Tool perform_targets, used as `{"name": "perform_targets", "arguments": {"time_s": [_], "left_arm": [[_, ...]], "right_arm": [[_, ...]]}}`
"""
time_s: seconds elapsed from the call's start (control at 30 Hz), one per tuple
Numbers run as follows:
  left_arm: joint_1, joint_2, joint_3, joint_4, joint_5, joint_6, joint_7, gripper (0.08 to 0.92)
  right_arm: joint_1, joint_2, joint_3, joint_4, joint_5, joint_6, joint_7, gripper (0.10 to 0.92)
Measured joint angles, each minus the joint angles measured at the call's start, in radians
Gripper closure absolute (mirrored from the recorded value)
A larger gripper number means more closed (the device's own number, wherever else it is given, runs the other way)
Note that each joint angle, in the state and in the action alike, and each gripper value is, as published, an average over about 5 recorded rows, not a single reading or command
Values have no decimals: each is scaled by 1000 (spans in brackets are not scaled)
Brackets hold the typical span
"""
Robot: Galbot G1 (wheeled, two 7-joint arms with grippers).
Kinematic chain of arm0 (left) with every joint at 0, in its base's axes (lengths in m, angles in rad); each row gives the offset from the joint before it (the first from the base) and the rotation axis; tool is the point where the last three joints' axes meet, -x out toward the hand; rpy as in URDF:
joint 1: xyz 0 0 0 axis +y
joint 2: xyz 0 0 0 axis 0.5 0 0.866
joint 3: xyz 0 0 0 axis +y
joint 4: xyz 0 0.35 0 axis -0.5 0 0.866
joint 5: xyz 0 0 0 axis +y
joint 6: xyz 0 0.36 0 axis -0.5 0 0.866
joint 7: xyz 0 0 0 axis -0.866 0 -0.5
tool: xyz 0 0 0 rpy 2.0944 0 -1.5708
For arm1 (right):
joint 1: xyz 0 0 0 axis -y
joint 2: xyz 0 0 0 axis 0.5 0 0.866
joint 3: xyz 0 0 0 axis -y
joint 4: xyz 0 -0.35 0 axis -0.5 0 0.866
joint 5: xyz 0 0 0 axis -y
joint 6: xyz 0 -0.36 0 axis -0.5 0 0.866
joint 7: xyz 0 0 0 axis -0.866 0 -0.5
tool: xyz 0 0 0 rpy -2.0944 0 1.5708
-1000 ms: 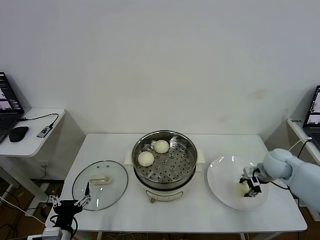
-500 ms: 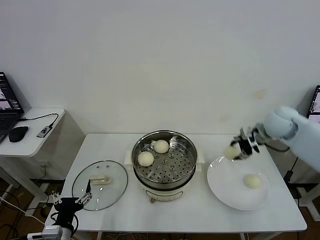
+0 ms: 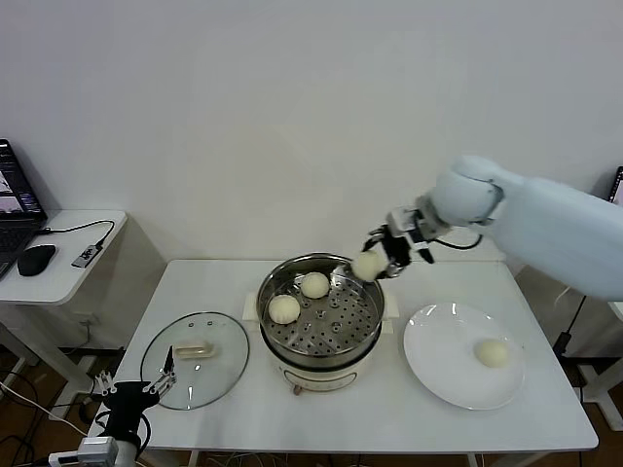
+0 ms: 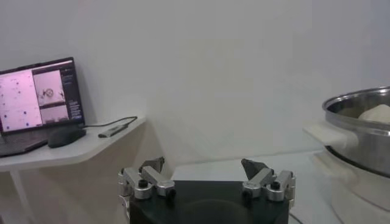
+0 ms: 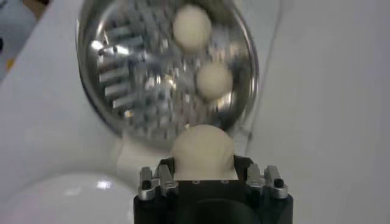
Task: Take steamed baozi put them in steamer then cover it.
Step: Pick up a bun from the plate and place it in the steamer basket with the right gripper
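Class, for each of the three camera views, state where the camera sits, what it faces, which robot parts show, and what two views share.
Head view: high, facing down at the table; shows right gripper carrying a baozi.
Left wrist view: in the air by the table edge, facing sideways; left gripper open.
Right wrist view: above the steamer, facing down; right gripper.
Shared: steamer, held baozi.

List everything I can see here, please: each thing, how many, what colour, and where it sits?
baozi in the steamer: two, cream-white, on the perforated tray.
carried baozi: one, cream-white, in the air over the steamer's right rim.
baozi on the plate: one, cream-white.
steamer: one, shiny steel, table centre.
cover: one, clear glass with cream handle, flat on the table left of the steamer.
plate: one, white, right of the steamer.
laptop, mouse: black, on the side table far left.
right gripper: fingers shut on the carried baozi.
left gripper: fingers open, in the air beside the cover.
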Motion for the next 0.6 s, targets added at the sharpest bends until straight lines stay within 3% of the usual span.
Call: {"name": "perform_targets", "arguments": {"time_s": [0.6], "left_arm": [[8,-18,-26,-21,-10,-3,-3,177]], "right_arm": [[2,256,-171,-55,-156,315,4,414]]}}
